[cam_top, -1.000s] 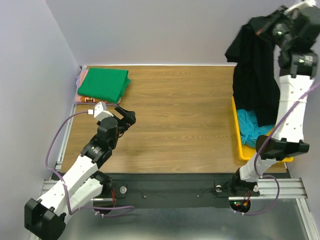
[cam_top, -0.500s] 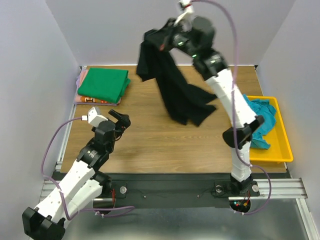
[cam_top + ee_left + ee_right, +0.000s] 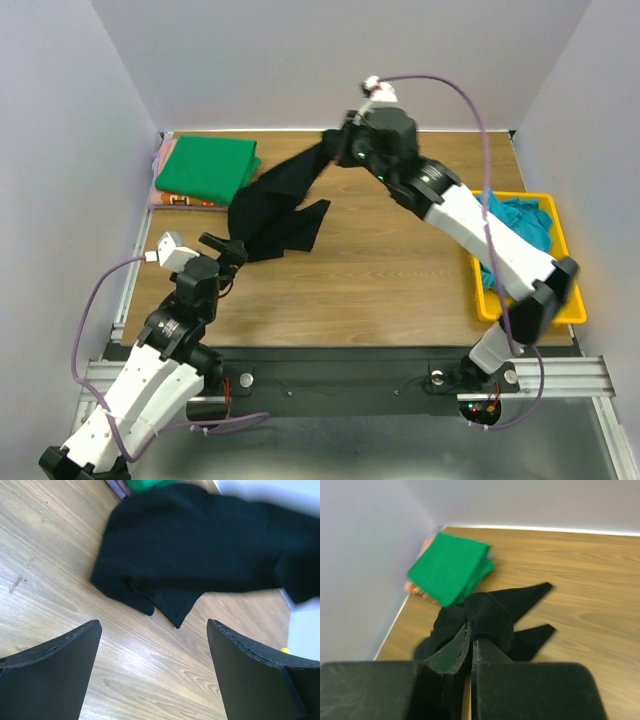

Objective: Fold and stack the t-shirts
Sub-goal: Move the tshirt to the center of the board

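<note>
My right gripper [image 3: 338,150] has its jaws clenched on the soft black cloth t-shirt [image 3: 268,210] — limp and light, trailing onto the wooden table [image 3: 380,260] toward eight o'clock. Beside it my left gripper [image 3: 224,250] sits with jaws released — I'd pinch a hem corner, not the bunched middle.

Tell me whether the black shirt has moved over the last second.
Yes: the black shirt, earlier hanging above the yellow tray, now drapes far left of it, beside the folded green shirt.

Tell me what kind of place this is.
Probably a robot lab test cell: wood-grain table boxed in by bare walls, left arm and right arm bolted to a metal rail.
</note>
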